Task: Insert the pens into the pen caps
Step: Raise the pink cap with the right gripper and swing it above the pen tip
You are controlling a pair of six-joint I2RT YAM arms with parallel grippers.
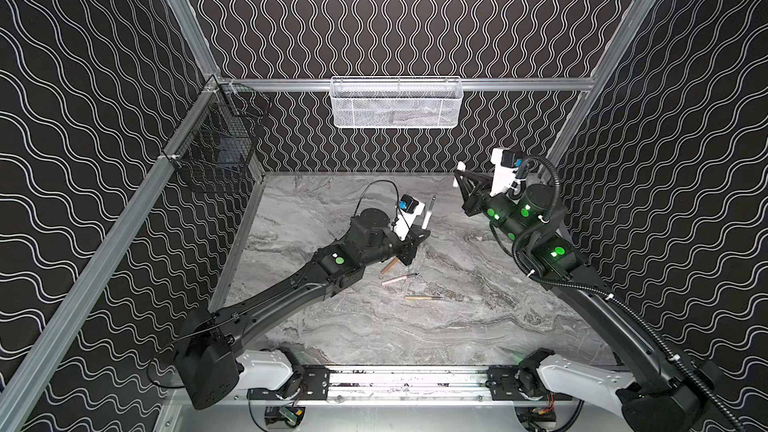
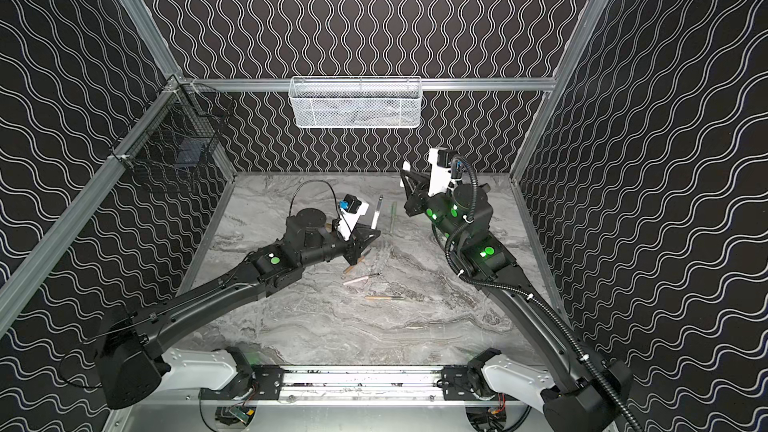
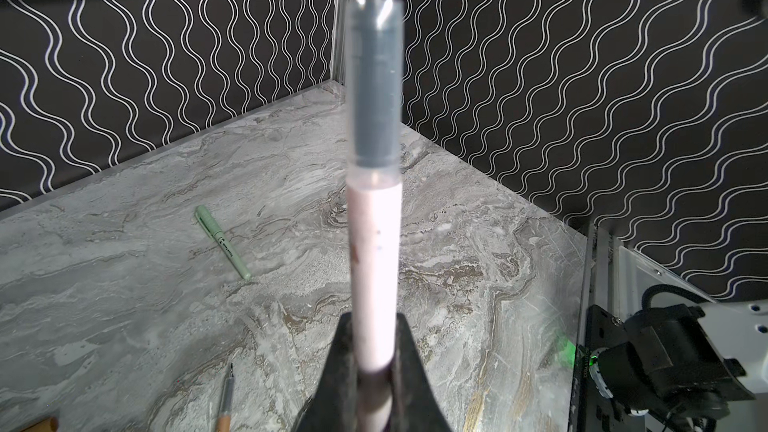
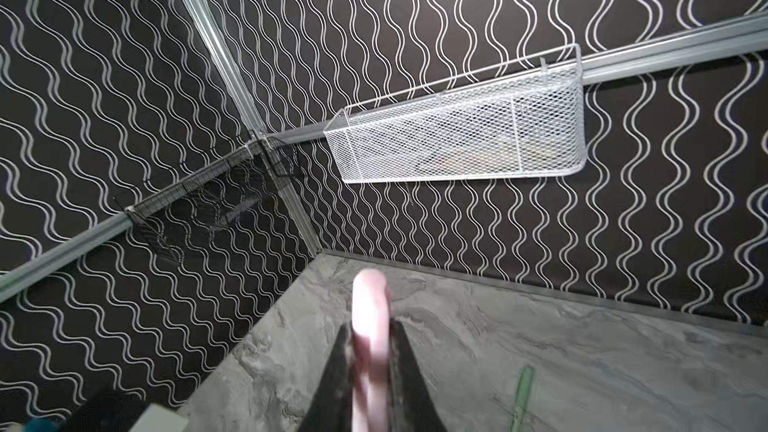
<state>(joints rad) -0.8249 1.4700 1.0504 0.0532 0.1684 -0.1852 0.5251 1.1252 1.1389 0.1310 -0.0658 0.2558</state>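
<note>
L gripper (image 3: 375, 320) clamps pink pen (image 3: 374, 238) at barrel's rear, w/ tip end free for capping. R gripper (image 4: 370, 328) pinches pink cap (image 4: 369, 297), well apart, pre-alignment prob.

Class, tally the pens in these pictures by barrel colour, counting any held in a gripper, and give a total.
Pale pink pens: 2
Tan-brown pens: 2
Pale green pen: 1
Total: 5
</note>
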